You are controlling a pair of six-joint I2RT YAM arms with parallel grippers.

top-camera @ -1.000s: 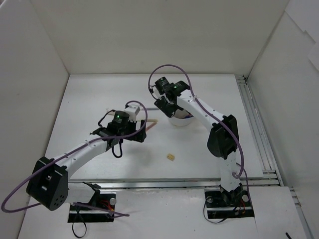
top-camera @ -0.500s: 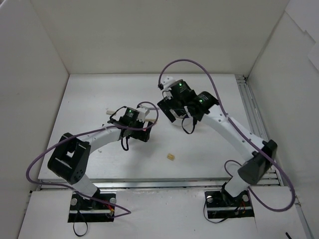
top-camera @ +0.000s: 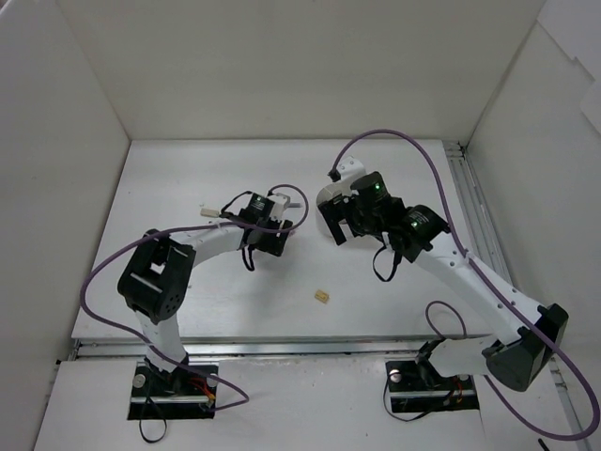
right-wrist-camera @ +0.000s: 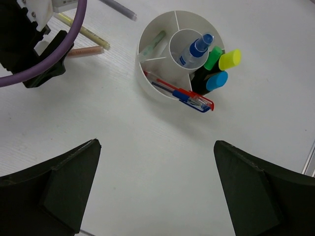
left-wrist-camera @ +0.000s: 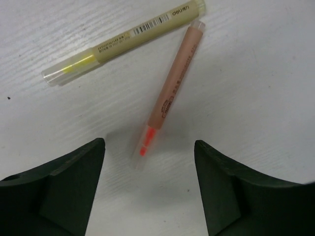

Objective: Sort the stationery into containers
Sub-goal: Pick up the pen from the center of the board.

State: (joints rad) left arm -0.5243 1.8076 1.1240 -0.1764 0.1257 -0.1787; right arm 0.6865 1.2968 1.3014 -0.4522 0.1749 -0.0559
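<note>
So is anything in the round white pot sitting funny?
Yes. The red and blue pens lie tilted across the rim of the white organizer, their ends poking out over the edge, while the capped highlighters stand upright inside.

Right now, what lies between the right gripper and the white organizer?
Only bare table, as the right wrist view shows. The open right gripper faces the white organizer, whose red and blue pens overhang the near rim.
</note>
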